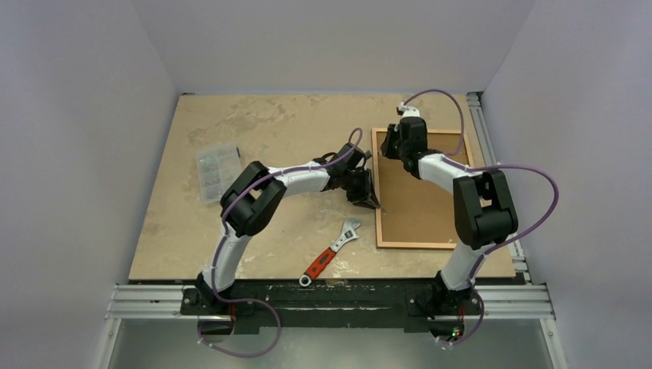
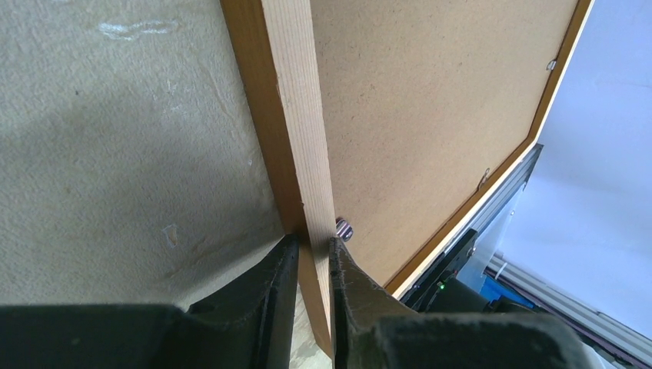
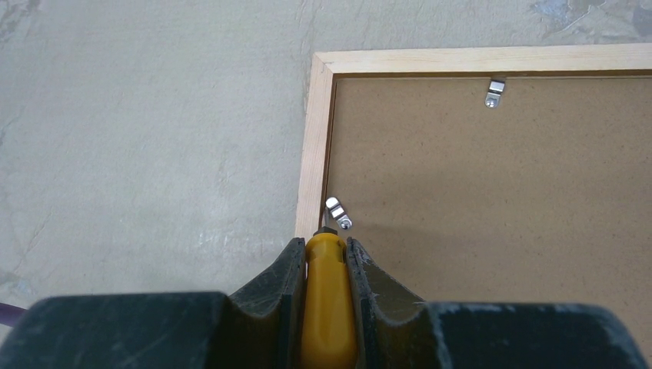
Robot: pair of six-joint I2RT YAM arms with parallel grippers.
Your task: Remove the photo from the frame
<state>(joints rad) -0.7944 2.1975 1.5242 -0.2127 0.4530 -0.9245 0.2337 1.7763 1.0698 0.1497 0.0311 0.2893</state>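
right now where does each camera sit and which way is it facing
top: above, behind the robot, looking down at the table; left arm and right arm show.
left wrist: looks along the left gripper, shut on the frame rail.
right wrist: looks along the right gripper holding a yellow-handled tool at a clip.
shared: both wrist views show the frame's brown backing.

Worn beige table [image 1: 292, 131], three things lying on it.
Over on the right we've got the frame [image 1: 415, 244], flat on the tabletop and back-side up, its cork-brown backing board [image 1: 415, 207] facing the ceiling, its long sides running front to back close to the table's right edge. Near the front edge, just left of the frame's near corner, there's the red-handled adjustable wrench [image 1: 330, 252], lying at a slant, jaw end towards the frame. Well apart on the left sits a clear plastic compartment box [image 1: 215, 171], also flat on the scuffed, blotchy surface.
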